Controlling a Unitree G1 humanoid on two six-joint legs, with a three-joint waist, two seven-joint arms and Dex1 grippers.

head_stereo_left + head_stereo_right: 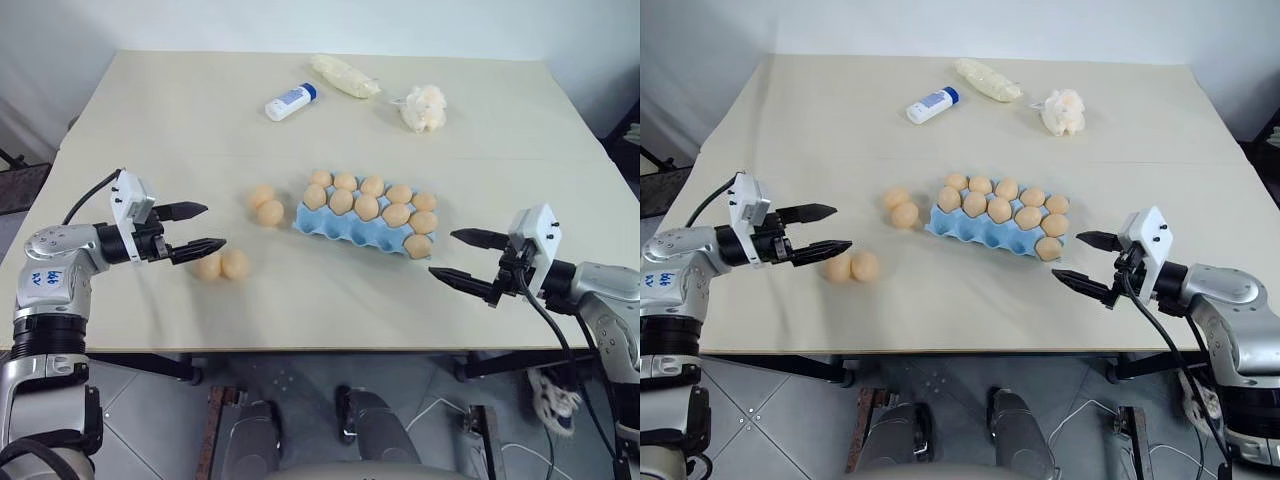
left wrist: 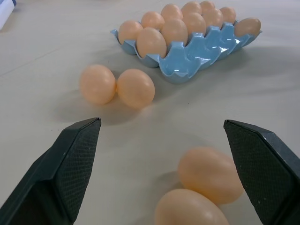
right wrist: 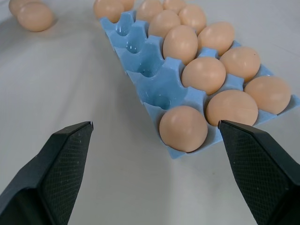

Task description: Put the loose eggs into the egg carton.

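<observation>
The light blue egg carton [image 1: 345,234] lies mid-table, its back two rows filled with tan eggs. In the front row one egg [image 1: 418,245] sits at the right end and the other cups are empty. Two loose eggs [image 1: 266,205] lie just left of the carton, and two more [image 1: 222,265] lie nearer the front edge. My left gripper [image 1: 213,227] hovers open just left of that nearer pair [image 2: 211,173]. On the right, my right gripper [image 1: 442,253] is open beside the carton's right end [image 3: 183,129], holding nothing.
At the back of the table lie a white bottle with a blue cap [image 1: 291,101], a clear bag of pale stuff [image 1: 345,75] and a white fluffy wad [image 1: 424,107]. The table's front edge [image 1: 320,350] runs just below both grippers.
</observation>
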